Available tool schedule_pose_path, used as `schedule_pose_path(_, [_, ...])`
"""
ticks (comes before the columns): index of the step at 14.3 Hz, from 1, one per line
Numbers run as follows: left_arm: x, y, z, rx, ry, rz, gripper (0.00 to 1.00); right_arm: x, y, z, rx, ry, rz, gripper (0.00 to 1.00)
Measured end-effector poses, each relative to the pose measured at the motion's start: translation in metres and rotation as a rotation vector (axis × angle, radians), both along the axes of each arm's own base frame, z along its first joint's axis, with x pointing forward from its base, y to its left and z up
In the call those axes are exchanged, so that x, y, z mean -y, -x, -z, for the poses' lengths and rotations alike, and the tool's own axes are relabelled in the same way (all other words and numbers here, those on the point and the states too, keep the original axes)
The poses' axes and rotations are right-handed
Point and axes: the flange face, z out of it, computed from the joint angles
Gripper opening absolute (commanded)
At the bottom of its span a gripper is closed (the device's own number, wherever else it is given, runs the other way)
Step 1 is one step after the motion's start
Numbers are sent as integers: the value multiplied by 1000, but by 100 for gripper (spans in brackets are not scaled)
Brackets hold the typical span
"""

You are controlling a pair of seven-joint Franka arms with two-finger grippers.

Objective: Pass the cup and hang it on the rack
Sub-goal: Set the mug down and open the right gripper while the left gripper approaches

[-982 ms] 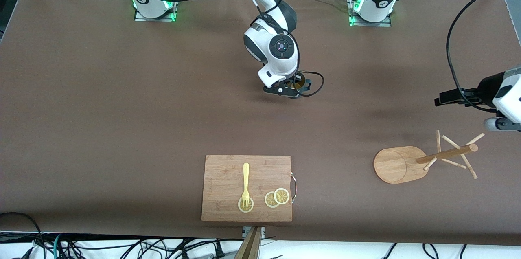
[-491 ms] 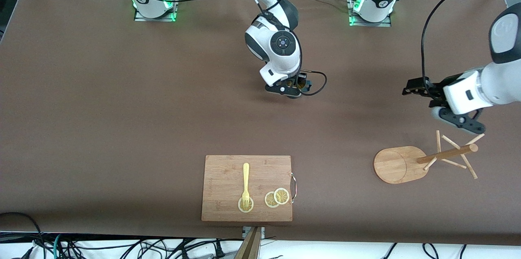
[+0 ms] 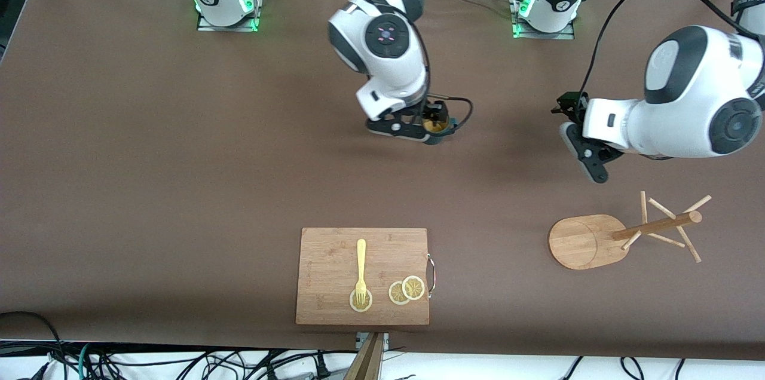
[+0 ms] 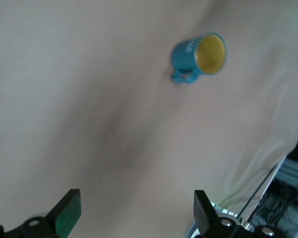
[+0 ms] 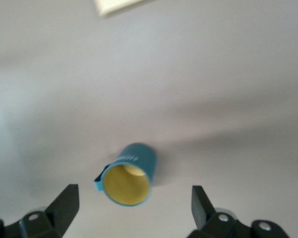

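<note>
Front view: the cup (image 3: pixel 435 125) stands on the table (image 3: pixel 179 159) at upper centre, under the right gripper (image 3: pixel 412 129), whose jaws are spread wide and hold nothing. At right, the left gripper (image 3: pixel 577 141) hangs open and empty above the rack (image 3: pixel 588 241).

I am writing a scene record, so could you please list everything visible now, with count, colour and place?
cup: one, teal with yellow inside, upright on the table, under the right tool
rack: one, light wood, toward the left arm's end
cutting board: one, wooden, nearest the front camera
fork: one, yellow, on the board
lemon slices: three, yellow, on the board, one under the fork's prongs
right tool: open, above the cup
left tool: open, over bare table between cup and rack
</note>
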Motion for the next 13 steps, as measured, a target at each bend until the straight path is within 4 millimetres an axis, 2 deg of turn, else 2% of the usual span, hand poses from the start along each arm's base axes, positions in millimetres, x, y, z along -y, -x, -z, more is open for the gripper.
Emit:
schedule_pose_path(3, [8, 10, 30, 6, 92, 89, 100, 85, -44, -53, -14, 13, -2, 100])
schedule_pose_path(5, [13, 18, 62, 25, 192, 138, 100, 126, -54, -81, -19, 37, -32, 100])
schedule_pose_path(8, [15, 34, 113, 123, 359, 256, 100, 193, -48, -125, -25, 69, -111, 100])
schedule_pose_path(11, [12, 51, 152, 221, 480, 344, 100, 289, -30, -162, -36, 54, -180, 100])
schedule_pose_path(13, [10, 63, 172, 286, 543, 358, 100, 357, -22, -173, -66, 37, -200, 100])
